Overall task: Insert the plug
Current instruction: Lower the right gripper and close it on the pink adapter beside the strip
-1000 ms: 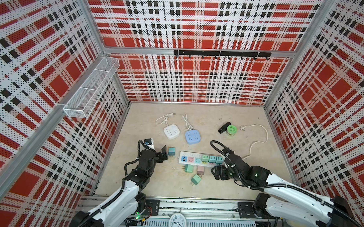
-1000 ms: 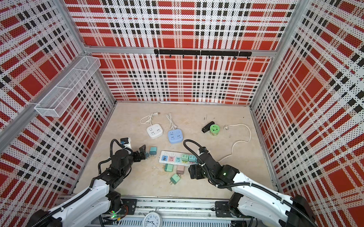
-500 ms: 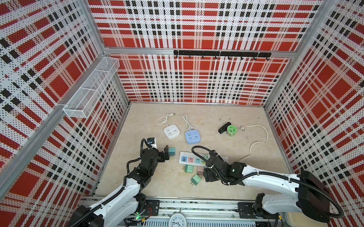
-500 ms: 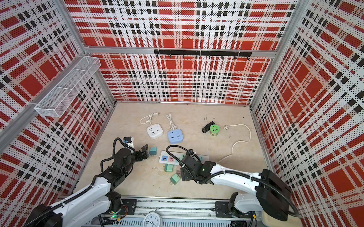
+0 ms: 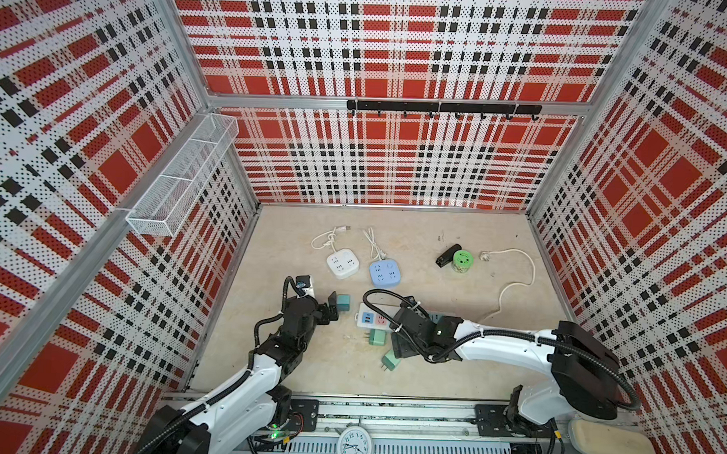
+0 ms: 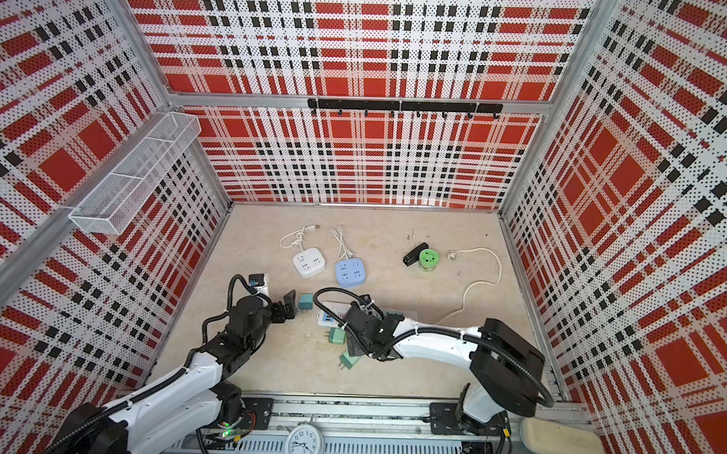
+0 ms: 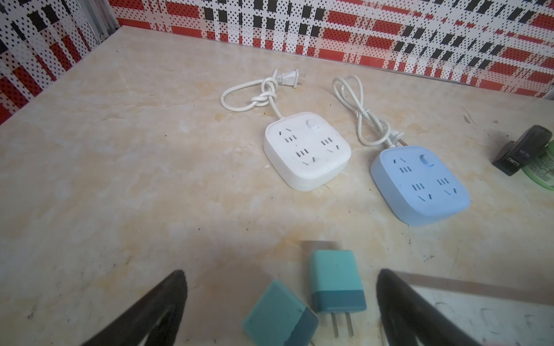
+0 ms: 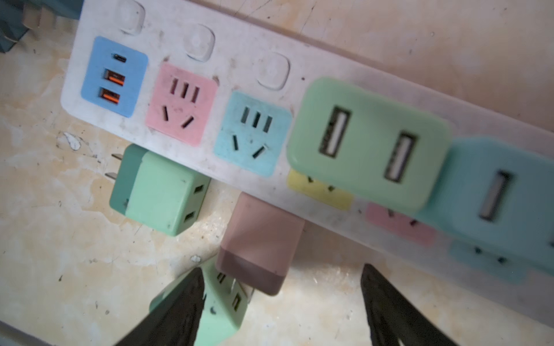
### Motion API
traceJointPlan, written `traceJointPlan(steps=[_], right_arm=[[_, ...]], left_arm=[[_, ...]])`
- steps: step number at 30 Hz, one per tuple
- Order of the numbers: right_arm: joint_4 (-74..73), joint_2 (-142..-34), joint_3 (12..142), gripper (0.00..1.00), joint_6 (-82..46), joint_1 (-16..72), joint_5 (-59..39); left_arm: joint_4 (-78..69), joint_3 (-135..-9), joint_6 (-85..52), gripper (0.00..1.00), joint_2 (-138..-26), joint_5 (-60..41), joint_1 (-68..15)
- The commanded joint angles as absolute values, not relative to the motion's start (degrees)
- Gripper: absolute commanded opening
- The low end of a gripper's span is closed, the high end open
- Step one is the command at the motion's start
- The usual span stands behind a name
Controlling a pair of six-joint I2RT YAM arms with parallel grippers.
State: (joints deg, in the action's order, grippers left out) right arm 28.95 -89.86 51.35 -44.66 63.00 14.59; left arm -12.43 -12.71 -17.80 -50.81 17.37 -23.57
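In both top views the left gripper (image 5: 333,308), jaws apart, sits left of the power strip (image 5: 367,318), beside a teal plug (image 5: 343,303). Left wrist view: that plug lies between its fingers (image 7: 162,302). Right wrist view: the right gripper (image 8: 280,271), jaws spread, hangs over a brown plug (image 8: 260,236) touching the strip's edge.

Just beyond the left tool (image 5: 333,306), a white socket block (image 5: 342,264) and a blue socket block (image 5: 385,273) sit side by side on the desk (image 5: 327,372) (the white one's cord is knotted). Farther off to that tool's right, a black charger (image 5: 448,255) lies right against a green tub (image 5: 462,261). A wire basket (image 5: 180,184) hangs high to its left, with a hook rail (image 5: 443,107) on the wall ahead. Well behind it are a clock (image 5: 355,442) and a beige pad (image 5: 612,444).
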Motion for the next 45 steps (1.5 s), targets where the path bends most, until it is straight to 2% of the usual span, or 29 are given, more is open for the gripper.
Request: traceJointPlan(steps=[1,10,20,28,36,45], right_arm=[[30.3,-92.3,54.1,0.82,-46.2,63.5,16.8],[33.1,-96.4,57.3,0.77,-46.7,63.9,17.7],[37.5,-101.3,60.4,0.63,-48.1,64.6,19.4],[38.7,-98.2,57.6,0.54,-51.3,64.6,22.7],[36.0,-95.3,55.6,0.54,-50.7,64.6,22.0],[36.3,-99.1,57.1,0.56,-49.7,64.9,19.9]], left_arm=[[-13.9,-14.9,-17.9,0.99,-51.2,18.0,-23.8],[-13.9,-15.0,-17.9,0.99,-51.5,17.9,-23.7],[-14.0,-15.4,-17.8,0.99,-52.3,17.7,-23.7],[-14.0,-15.6,-17.8,0.99,-52.7,17.5,-23.8],[-14.1,-15.6,-17.6,0.99,-52.9,17.3,-23.8],[-14.1,-15.9,-17.5,0.99,-53.3,17.5,-23.9]])
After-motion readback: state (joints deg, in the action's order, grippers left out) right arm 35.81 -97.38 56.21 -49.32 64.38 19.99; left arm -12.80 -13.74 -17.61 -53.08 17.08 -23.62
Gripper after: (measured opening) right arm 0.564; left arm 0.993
